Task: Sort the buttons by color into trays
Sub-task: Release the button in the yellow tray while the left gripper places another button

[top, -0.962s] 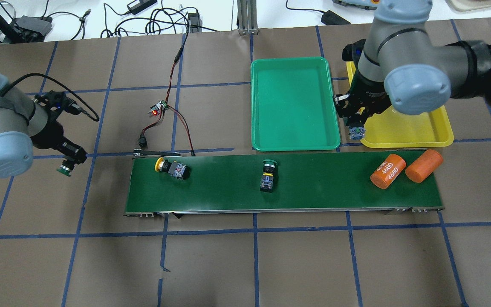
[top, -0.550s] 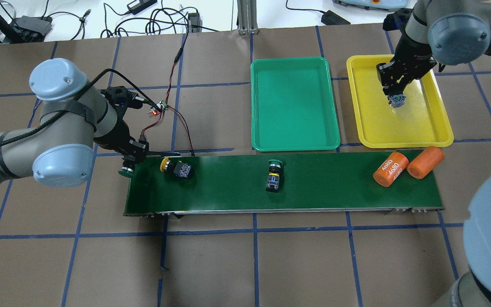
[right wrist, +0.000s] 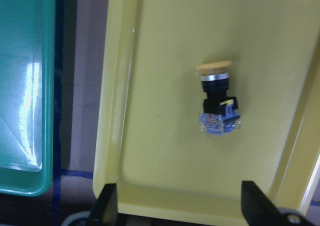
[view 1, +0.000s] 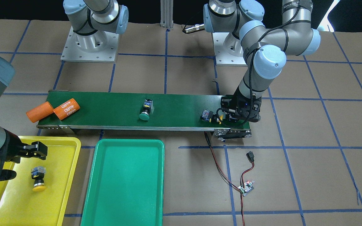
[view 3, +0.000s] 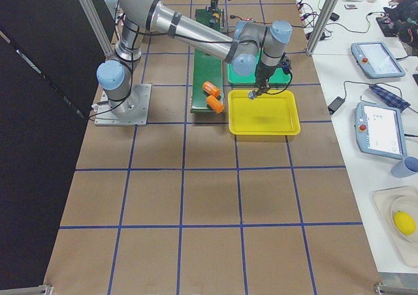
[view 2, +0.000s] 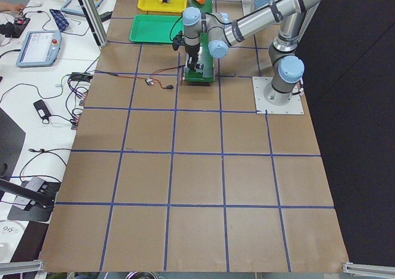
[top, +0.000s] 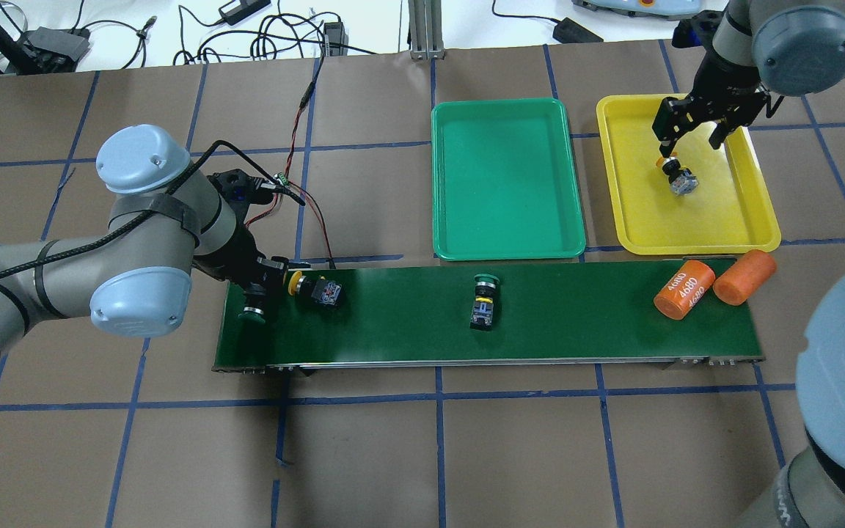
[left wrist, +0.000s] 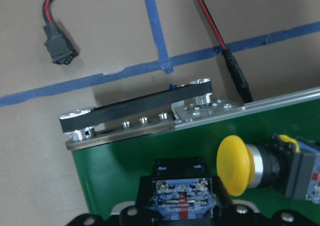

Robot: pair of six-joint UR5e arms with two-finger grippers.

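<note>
My left gripper (top: 254,297) is shut on a green button (top: 251,315) and holds it over the conveyor belt's left end; its grey body shows in the left wrist view (left wrist: 182,201). A yellow button (top: 312,287) lies on the belt right beside it. Another green button (top: 483,299) lies mid-belt. A yellow button (top: 675,176) lies in the yellow tray (top: 716,220). My right gripper (top: 690,132) is open and empty above it; the right wrist view shows the button (right wrist: 217,103) free between the jaws. The green tray (top: 507,183) holds nothing.
Two orange cylinders (top: 684,291) (top: 744,268) lie at the right end of the dark green belt (top: 576,315). Red and black wires with a small circuit board (view 1: 245,188) lie on the table beyond the belt's left end.
My left gripper carried the green button rightward onto the belt's left end. My right gripper moved over the yellow tray, let go of the yellow button and opened. Belt items drifted slightly right.
</note>
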